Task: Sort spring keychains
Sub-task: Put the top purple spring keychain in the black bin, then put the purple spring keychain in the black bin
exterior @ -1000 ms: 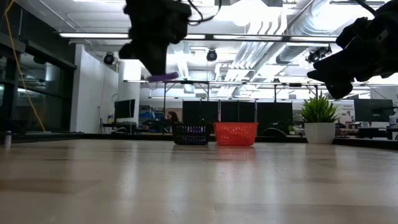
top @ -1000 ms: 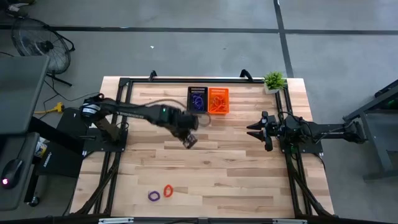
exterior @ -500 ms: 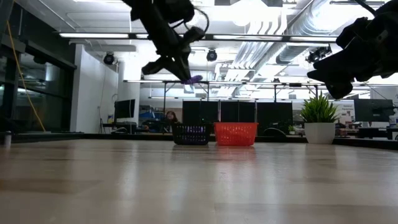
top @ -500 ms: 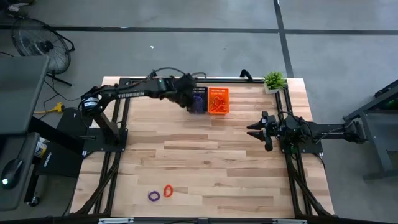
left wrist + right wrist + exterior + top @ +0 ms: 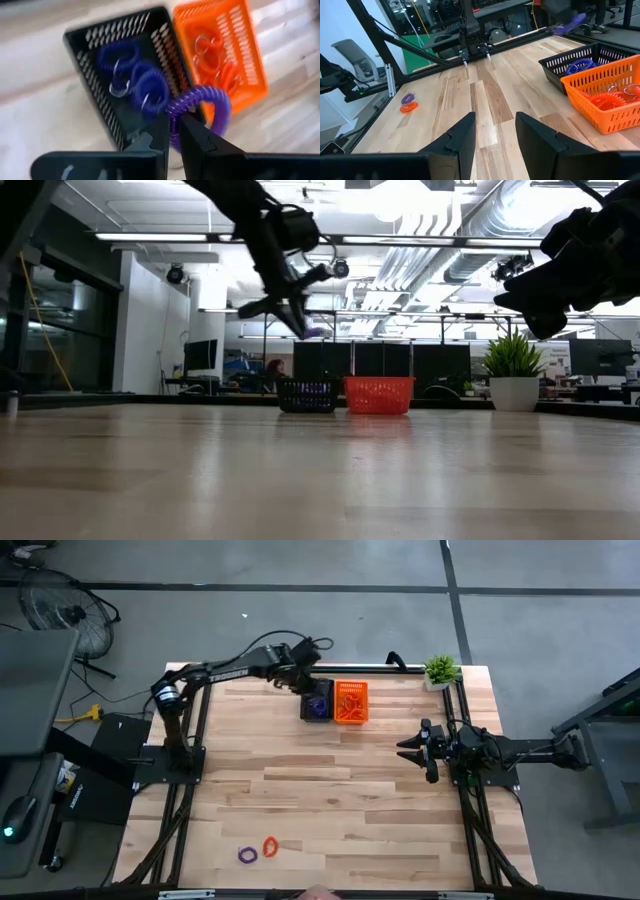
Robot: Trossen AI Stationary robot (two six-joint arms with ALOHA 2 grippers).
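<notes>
Left hand (image 5: 172, 131): raised above black basket (image 5: 317, 700) at far edge of desk (image 5: 340, 800), fingers clamped on purple spring keychain (image 5: 200, 107). Black basket: purple keychains (image 5: 135, 75) inside. Orange basket (image 5: 351, 702) touching it on right: orange keychains (image 5: 217, 62) inside. Near front edge of desk, left of centre: one loose purple keychain (image 5: 247, 855) & one loose orange keychain (image 5: 270, 847), just beside each other. Right hand (image 5: 404, 751): idle over right side of desk, fingers apart, nothing held. Potted plant (image 5: 440, 670) at far right corner.

L tool (image 5: 312, 688) over black basket (image 5: 318, 706); R tool (image 5: 404, 750) idle, open.
</notes>
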